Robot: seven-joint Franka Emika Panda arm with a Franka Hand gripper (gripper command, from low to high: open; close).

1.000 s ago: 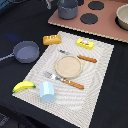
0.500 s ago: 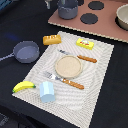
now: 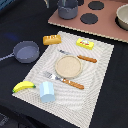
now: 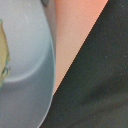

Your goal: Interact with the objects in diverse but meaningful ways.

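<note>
Dark table: bare room along its right side and near edge. On the placemat, left to right: banana at the near-left corner, blue cup beside it, bread loaf, yellow packet toward the far edge. Gripper open.

On the mat: yellow banana beside light blue cup, bread loaf, yellow packet; dark pot, probably upright, beyond.
</note>
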